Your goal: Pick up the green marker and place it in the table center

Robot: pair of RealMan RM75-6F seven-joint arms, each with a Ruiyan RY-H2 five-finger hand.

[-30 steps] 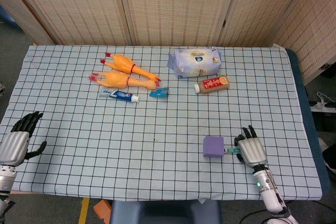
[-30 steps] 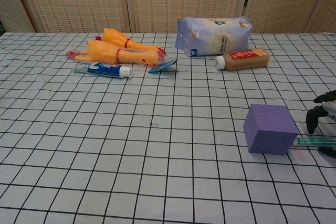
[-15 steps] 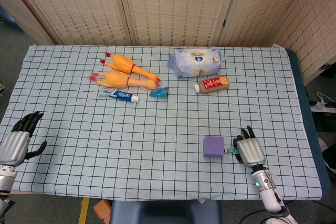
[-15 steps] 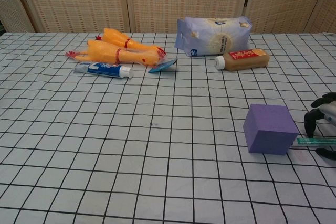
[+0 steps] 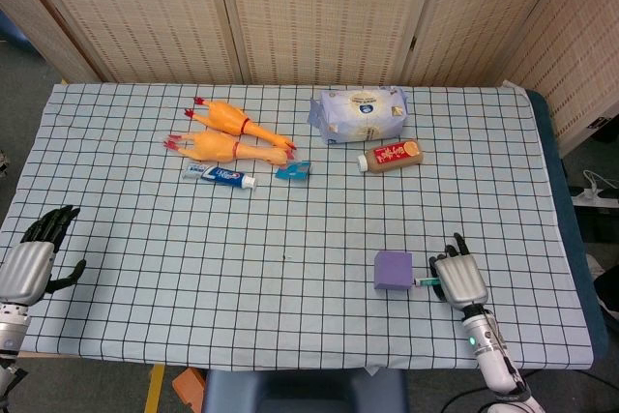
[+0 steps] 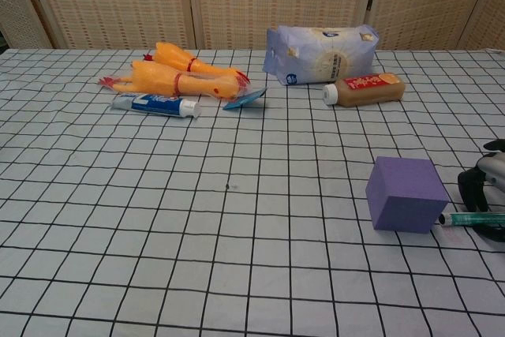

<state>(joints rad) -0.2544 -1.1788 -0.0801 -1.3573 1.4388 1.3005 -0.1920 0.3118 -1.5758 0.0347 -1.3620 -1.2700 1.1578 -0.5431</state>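
Green marker [image 6: 472, 218] lies flat on the checked cloth of the counter [image 5: 290, 316], near the front right, its tip just beside the purple block [image 5: 393, 270]. My right hand [image 5: 458, 278] sits over its far end, palm down, fingers curled around the barrel; I cannot tell whether they actually grip it or only rest there. In the chest view the dark fingers [image 6: 473, 187] and part of the silver hand show at the edge, arched over the marker. My left hand [image 5: 31, 260] rests at the front left corner, well apart, fingers spread and holding nothing. Toward the back lie two rubber chickens [image 5: 230, 134], a toothpaste tube [image 5: 221, 175], a small blue packet [image 5: 293, 171], a pale blue bag [image 5: 360, 114] and a brown bottle [image 5: 391, 156].
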